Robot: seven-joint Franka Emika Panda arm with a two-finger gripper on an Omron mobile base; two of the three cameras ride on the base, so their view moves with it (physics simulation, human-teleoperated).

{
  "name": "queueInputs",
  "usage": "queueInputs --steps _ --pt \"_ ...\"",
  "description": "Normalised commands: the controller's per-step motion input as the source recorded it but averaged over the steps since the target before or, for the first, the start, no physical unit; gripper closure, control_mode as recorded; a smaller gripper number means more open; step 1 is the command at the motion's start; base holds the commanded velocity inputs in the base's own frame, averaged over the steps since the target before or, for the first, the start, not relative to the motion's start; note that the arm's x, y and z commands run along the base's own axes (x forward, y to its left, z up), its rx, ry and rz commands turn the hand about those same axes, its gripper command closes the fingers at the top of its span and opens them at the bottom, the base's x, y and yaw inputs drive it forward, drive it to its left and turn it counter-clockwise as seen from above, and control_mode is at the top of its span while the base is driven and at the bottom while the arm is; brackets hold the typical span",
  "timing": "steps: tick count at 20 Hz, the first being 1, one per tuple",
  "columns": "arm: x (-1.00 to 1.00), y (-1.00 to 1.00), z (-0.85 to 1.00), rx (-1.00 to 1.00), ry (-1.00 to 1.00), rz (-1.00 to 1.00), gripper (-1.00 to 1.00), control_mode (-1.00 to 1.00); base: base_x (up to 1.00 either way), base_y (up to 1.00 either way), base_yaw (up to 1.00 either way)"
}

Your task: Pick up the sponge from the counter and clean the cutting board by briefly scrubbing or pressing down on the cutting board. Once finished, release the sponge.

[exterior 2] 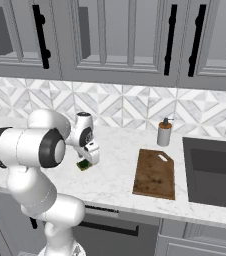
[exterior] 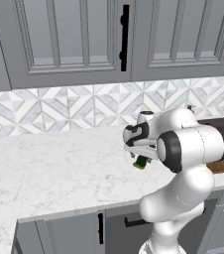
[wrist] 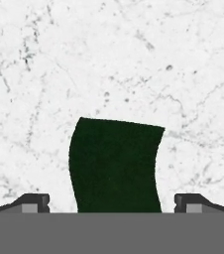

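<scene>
In the hand view the small rectangular sponge with a dark green top (wrist: 116,166) lies flat on the white grey-veined marble table (wrist: 134,59), long axis running from 6 to 12 o'clock. It sits between the tool's (wrist: 112,202) two dark fingertips (wrist: 32,202), which stand wide open, apart from it on either side. From the right base view, its yellow-green base shows. Farther off, at 3 o'clock, lies the flat reddish-brown wood-grain cutting board (exterior 2: 155,173), long axis pointing toward the patterned backsplash.
</scene>
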Motion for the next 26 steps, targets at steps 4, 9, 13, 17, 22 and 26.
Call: queueInputs --steps 4,9,13,17,22,26 --pt "0.0 0.0 -0.14 0.0 0.02 0.0 -1.0 -1.0 0.0 0.0 0.0" --pt "0.0 0.0 -0.22 -0.01 0.01 0.0 -1.0 -1.0 0.0 0.0 0.0" --pt "0.0 0.0 -0.16 -0.01 0.0 0.0 -1.0 -1.0 0.0 0.0 0.0" --pt "0.0 0.0 0.0 0.0 -0.01 0.0 -1.0 -1.0 0.0 0.0 0.0" --pt "0.0 0.0 0.02 0.0 -0.07 0.0 -1.0 -1.0 0.0 0.0 0.0" --pt "0.0 0.0 0.0 0.0 -0.01 0.0 -1.0 -1.0 0.0 0.0 0.0"
